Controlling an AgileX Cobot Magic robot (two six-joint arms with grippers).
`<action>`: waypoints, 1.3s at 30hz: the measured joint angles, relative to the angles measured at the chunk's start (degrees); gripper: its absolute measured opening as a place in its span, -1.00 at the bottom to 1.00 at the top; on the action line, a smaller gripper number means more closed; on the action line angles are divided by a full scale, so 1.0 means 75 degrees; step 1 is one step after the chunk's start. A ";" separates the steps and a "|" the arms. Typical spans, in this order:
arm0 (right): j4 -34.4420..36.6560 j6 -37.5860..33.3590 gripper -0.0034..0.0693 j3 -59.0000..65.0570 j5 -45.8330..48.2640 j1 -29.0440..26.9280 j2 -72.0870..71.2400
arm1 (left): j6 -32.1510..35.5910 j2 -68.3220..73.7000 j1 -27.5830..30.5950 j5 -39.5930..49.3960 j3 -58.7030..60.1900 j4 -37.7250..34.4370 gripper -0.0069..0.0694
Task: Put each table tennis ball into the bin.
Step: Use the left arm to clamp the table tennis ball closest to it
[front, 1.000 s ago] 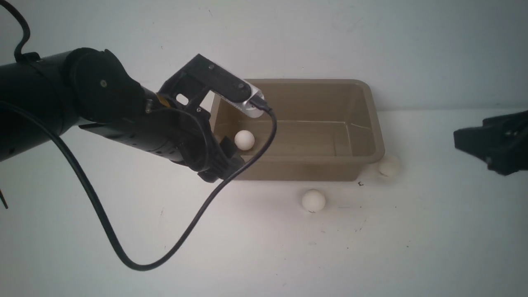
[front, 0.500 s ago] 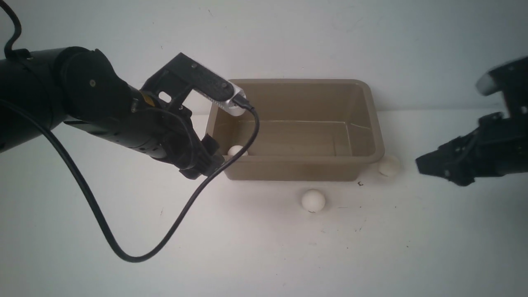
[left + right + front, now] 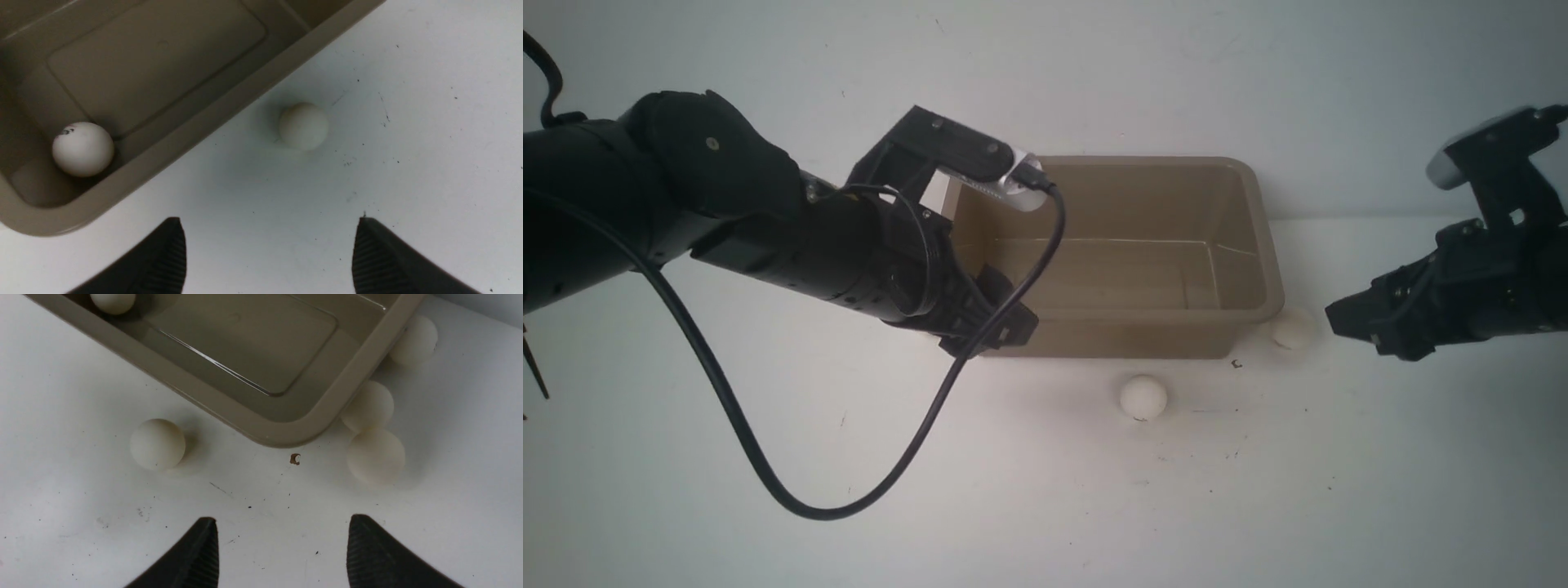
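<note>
Left claw (image 3: 269, 220): we see it spread wide, empty, touching nothing.
Right claw (image 3: 282, 518): likewise parted and empty, hanging above the counter (image 3: 1045, 490).
Ahead of the left claw: the bin (image 3: 229, 106) shows its near corner, with the inside ball (image 3: 83, 149) just past the rim. The lone ball (image 3: 303, 125) lies on the counter, well apart from the fingers.
Ahead of the right claw: three balls (image 3: 375, 456) crowd the bin's other near corner, and two appear to touch.
Look: we find the balls matte white, the inside ball dark-marked. The bin is taupe, with rounded corners and a flared rim.
</note>
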 joint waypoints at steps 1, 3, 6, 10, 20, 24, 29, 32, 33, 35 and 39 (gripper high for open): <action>0.0018 0.0000 0.16 0.0000 0.0041 0.0000 0.0008 | 0.0039 0.0019 0.0000 0.0014 0.0000 -0.0020 0.46; 0.0160 0.0000 0.16 0.0000 0.0179 0.0041 0.0008 | 0.0082 0.0031 0.0000 0.0005 0.0000 -0.0016 0.46; 0.0207 -0.0046 0.16 0.0000 0.0179 0.0282 0.0008 | 0.0097 0.0031 0.0000 -0.0058 0.0000 0.0002 0.46; 0.0226 -0.0123 0.16 0.0000 0.0079 0.0946 0.0024 | 0.0105 0.0031 0.0000 -0.0098 0.0000 0.0071 0.46; 0.0315 0.0171 0.17 -0.0002 -0.0524 0.2030 0.0903 | -0.0105 0.0015 0.0000 -0.0058 0.0000 0.0932 0.46; 0.0481 0.0179 0.21 -0.0002 -0.0721 0.2232 0.1211 | -0.0183 -0.0259 0.0000 -0.0053 0.0000 0.1047 0.46; 0.1030 0.0188 0.22 -0.0002 -0.1027 0.2461 0.1621 | -0.0183 -0.0953 0.0000 -0.0053 0.0000 0.1126 0.46; 0.1474 0.0188 0.22 -0.0002 -0.1541 0.2712 0.1819 | -0.0183 -0.1408 0.0000 -0.0053 0.0000 0.1131 0.46; 0.1551 0.0188 0.22 -0.0002 -0.1680 0.2774 0.1853 | -0.0183 -0.1511 0.0000 -0.0053 0.0000 0.1131 0.46; 0.1793 0.0141 0.22 -0.0002 -0.2305 0.3080 0.1873 | -0.0183 -0.1754 0.0000 -0.0053 0.0000 0.1131 0.46; 0.2307 0.0041 0.23 -0.0002 -0.3385 0.3570 0.1873 | -0.0183 -0.2038 0.0000 -0.0053 0.0000 0.1203 0.46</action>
